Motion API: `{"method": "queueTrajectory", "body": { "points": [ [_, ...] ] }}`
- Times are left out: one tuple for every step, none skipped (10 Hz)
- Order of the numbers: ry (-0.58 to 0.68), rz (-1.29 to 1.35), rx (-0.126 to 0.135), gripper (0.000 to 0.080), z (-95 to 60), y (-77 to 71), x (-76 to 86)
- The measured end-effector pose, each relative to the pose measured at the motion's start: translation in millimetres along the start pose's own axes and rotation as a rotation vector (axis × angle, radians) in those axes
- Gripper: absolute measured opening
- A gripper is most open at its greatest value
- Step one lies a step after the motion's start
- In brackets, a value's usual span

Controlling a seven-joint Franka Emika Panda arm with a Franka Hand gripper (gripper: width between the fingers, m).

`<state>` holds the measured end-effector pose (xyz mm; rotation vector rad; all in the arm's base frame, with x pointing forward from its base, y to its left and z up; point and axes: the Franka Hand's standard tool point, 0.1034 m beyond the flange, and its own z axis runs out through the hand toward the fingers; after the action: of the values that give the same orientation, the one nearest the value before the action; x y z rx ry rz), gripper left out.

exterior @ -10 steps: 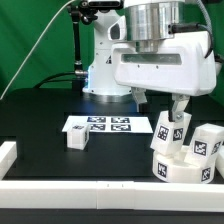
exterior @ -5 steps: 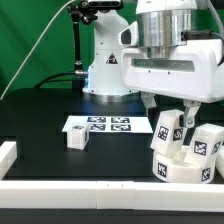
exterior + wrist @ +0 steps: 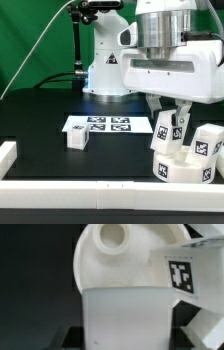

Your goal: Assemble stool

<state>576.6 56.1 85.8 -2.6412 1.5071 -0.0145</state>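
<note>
The gripper (image 3: 171, 118) is clamped on the top of an upright leg (image 3: 167, 135). Its fingers (image 3: 185, 108) press against either side, and the leg stands directly beneath it, up against the seat (image 3: 185, 170). A second leg (image 3: 208, 142) sits just beside the gripper by the same low round disc. A third leg (image 3: 78, 140) lies well apart on the black table (image 3: 40, 130). All the parts are smooth white plastic, blocky, with square black-and-white tags. The arm hangs straight down over them, wrist vertical.
</note>
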Motion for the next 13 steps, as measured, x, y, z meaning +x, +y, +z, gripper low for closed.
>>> {"method": "queueTrajectory", "body": {
  "points": [
    [-0.001,0.006,0.0,0.0336,0.1,0.0,-0.1],
    [-0.001,0.008,0.001,0.0336,0.2,0.5,0.5],
    [-0.002,0.11,0.032,0.0336,0.7,1.4,3.5],
    [-0.007,0.23,0.064,0.0336,1.0,2.5,5.0],
    [-0.018,0.304,0.089,0.0336,0.8,2.9,7.2],
    [-0.024,0.408,0.112,0.0337,0.8,1.7,8.1],
    [-0.031,0.488,0.124,0.0337,0.7,0.4,8.1],
    [-0.035,0.556,0.136,0.0337,1.0,-0.5,8.1],
    [-0.041,0.603,0.146,0.0337,1.1,-0.6,8.8],
    [-0.053,0.684,0.151,0.0337,1.3,-0.4,9.7],
    [-0.06,0.739,0.154,0.0337,1.3,-0.1,11.0],
    [-0.068,0.78,0.154,0.0337,1.3,-0.1,11.3],
    [-0.088,0.861,0.147,0.0337,1.4,-0.5,12.1]
  ]
}}
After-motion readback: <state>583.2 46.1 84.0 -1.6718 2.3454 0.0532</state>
